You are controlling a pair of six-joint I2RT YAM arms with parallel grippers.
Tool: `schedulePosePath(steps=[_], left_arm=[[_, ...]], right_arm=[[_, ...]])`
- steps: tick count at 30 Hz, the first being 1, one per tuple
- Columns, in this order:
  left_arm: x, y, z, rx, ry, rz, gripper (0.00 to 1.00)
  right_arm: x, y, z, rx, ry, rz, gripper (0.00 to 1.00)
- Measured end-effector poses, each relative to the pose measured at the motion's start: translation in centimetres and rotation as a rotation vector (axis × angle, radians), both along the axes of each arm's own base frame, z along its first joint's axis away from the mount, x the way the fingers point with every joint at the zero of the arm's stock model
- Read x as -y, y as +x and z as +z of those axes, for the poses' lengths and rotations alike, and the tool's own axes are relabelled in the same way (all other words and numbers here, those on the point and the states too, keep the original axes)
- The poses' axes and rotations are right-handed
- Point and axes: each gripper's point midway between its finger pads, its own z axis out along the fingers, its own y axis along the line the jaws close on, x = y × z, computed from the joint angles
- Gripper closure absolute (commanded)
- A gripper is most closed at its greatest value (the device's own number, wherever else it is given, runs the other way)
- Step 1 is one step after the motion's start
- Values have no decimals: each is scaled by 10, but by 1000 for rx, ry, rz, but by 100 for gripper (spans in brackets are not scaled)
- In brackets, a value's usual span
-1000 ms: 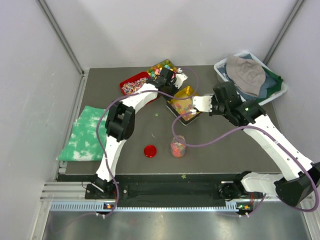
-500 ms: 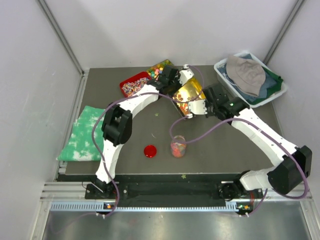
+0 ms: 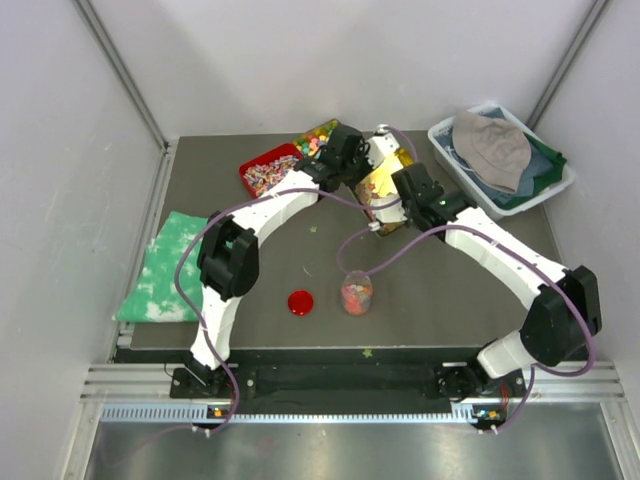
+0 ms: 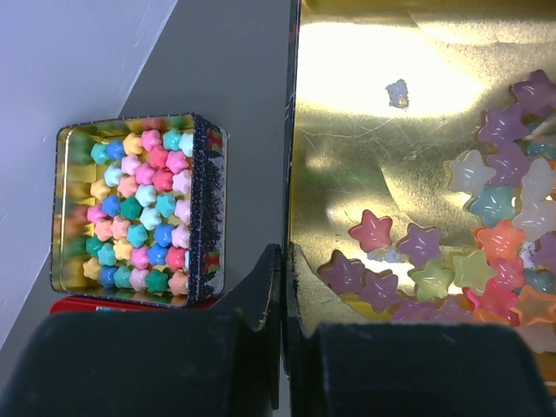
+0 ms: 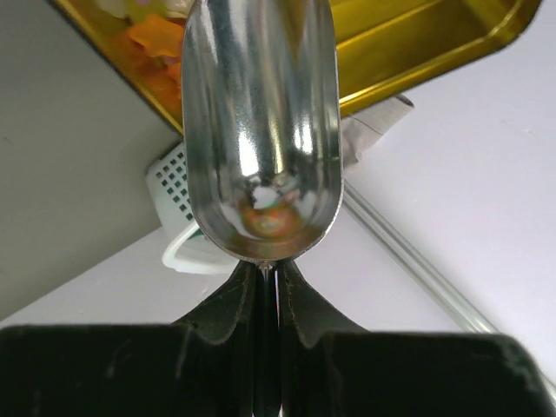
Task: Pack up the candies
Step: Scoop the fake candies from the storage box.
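Note:
The candies (image 4: pixel 486 261) are small glossy star pieces heaped in the low end of a gold tin (image 4: pixel 365 130), which is tilted at the table's back middle (image 3: pixel 385 178). My left gripper (image 4: pixel 283 261) is shut on the tin's side wall; it also shows in the top view (image 3: pixel 362 165). My right gripper (image 5: pixel 269 265) is shut on the handle of a metal scoop (image 5: pixel 261 122), held just above the tin's edge (image 5: pixel 417 43). The scoop's bowl shows only an orange smear. A clear jar (image 3: pixel 356 293) with candies stands at the front centre.
A square tin of matte pastel stars (image 4: pixel 139 213) stands left of the gold tin. A red tray of wrapped sweets (image 3: pixel 268 170), a red lid (image 3: pixel 300 302), a green cloth (image 3: pixel 170 268) and a white basket of clothes (image 3: pixel 500 155) are around.
My left gripper has lifted one side of the gold tin, so it went from flat to tilted. My right arm has swung the scoop left, toward the tin.

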Motion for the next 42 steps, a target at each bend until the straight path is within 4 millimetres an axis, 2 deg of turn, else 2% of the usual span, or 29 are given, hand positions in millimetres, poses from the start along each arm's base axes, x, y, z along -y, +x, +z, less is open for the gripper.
schedulePosePath(steps=[9, 14, 19, 33, 42], left_arm=[[-10, -8, -16, -21, 44, -3, 100], [-15, -10, -25, -30, 68, 4, 100], [-15, -10, -25, -29, 70, 7, 100], [-17, -13, -27, -48, 78, 10, 100], [-20, -14, -29, -57, 86, 16, 100]], right_arm=[[5, 11, 18, 72, -95, 13, 100], [12, 7, -3, 29, -178, 36, 100], [15, 3, -18, -7, -224, 51, 100], [-7, 17, -42, -11, -260, 80, 100], [-11, 22, -52, -12, -262, 81, 100]])
